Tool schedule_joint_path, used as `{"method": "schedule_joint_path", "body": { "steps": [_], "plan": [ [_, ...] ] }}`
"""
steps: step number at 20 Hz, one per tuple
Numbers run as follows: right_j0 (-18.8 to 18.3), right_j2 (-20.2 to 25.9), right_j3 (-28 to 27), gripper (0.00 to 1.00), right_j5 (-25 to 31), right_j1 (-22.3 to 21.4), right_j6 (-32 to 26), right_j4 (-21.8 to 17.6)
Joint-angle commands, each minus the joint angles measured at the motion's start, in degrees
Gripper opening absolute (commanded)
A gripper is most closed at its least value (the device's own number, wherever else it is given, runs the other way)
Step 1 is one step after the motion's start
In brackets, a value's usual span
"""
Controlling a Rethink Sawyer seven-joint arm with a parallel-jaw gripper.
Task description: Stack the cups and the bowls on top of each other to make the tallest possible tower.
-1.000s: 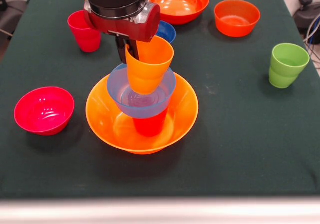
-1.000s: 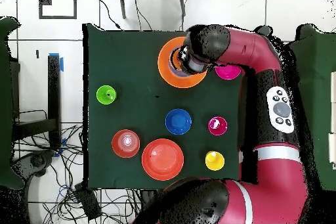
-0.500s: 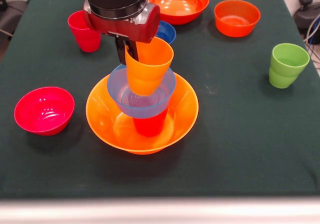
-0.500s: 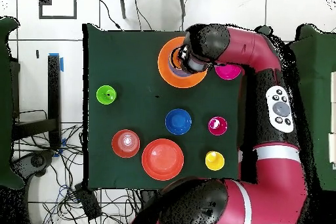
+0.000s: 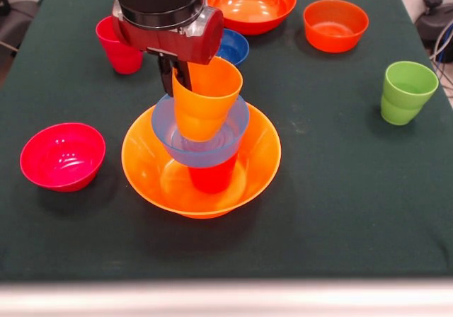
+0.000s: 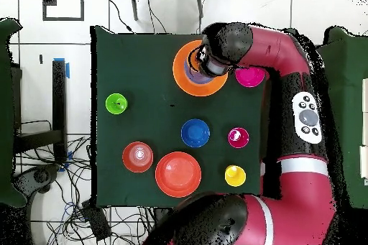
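My gripper [image 5: 178,76] is shut on the rim of an orange cup [image 5: 205,101]. The cup hangs upright but tilted, with its base inside the light blue bowl [image 5: 202,147]. I cannot tell whether it touches the bowl's floor. That bowl rests on a red-orange cup [image 5: 212,177], which stands in the large orange bowl [image 5: 152,168]. Together these form the tower. In the overhead view the arm covers the gripper, and only parts of the orange bowl [image 6: 181,77] and the light blue bowl show.
A magenta bowl [image 5: 62,156] sits left of the tower, and a crimson cup [image 5: 119,44] and a dark blue bowl [image 5: 233,47] stand behind it. Farther back are a large red-orange bowl [image 5: 252,3] and an orange-red bowl [image 5: 335,25]. A green cup [image 5: 406,92] stands at the right. The overhead view shows a yellow cup [image 6: 235,176].
The gripper and the orange cup have shifted slightly left and a little lower into the light blue bowl. Nothing else has moved.
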Motion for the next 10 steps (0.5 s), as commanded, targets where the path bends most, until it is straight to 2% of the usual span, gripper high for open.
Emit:
{"method": "schedule_joint_path", "body": {
  "steps": [1,10],
  "plan": [
    [2.2,3.4,-1.2,0.00,-2.0,2.9,-10.4,-3.5],
    [2.6,2.7,1.4,0.00,-1.7,1.0,-8.6,-2.7]
  ]
}}
